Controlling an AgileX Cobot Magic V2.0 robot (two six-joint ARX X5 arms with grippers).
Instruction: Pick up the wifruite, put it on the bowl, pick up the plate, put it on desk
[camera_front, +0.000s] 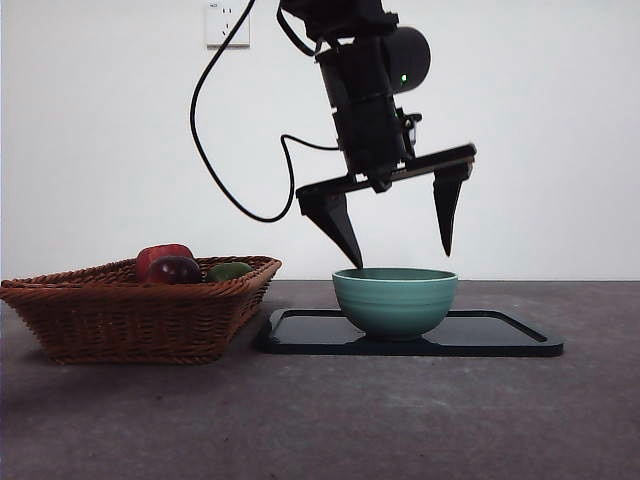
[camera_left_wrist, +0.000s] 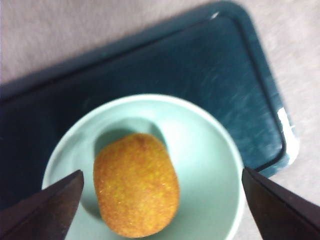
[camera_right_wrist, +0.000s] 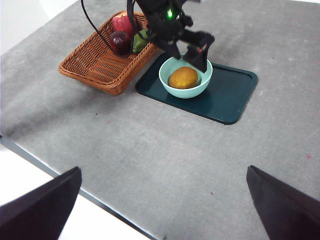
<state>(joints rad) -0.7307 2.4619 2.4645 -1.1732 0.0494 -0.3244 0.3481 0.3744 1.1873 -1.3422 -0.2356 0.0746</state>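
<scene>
At the left of the front view, a brown wicker basket (camera_front: 140, 315) rests on the desk (camera_front: 320, 420). It holds a red fruit (camera_front: 160, 255), a dark purple fruit (camera_front: 176, 270) and a green fruit (camera_front: 230, 271), grouped toward the basket end nearest the tray. Just beside the basket lies a flat dark teal tray (camera_front: 500, 338) with a raised rim; whether the 2 touch cannot be determined. The bowl (camera_front: 395, 300) stands on the tray, toward the basket end, leaving the larger part of the tray surface bare on the far side. The wifruite (camera_left_wrist: 136, 185) lies inside the bowl on its floor, clear of both jaws, with bowl interior visible all around it; the front view does not show it because the bowl wall hides it. The left gripper (camera_front: 398, 240) hangs directly above the bowl with its 2 jaws spread wide and holding nothing. In the front view, 1 jaw tip sits just at the bowl rim and the other tip stands higher, above the opposite side of the rim. In the left wrist view the jaws flank the bowl opening, 1 at each side. The right gripper (camera_right_wrist: 162, 200) is well apart from the tray, high over bare desk near the table edge, jaws spread and empty.
</scene>
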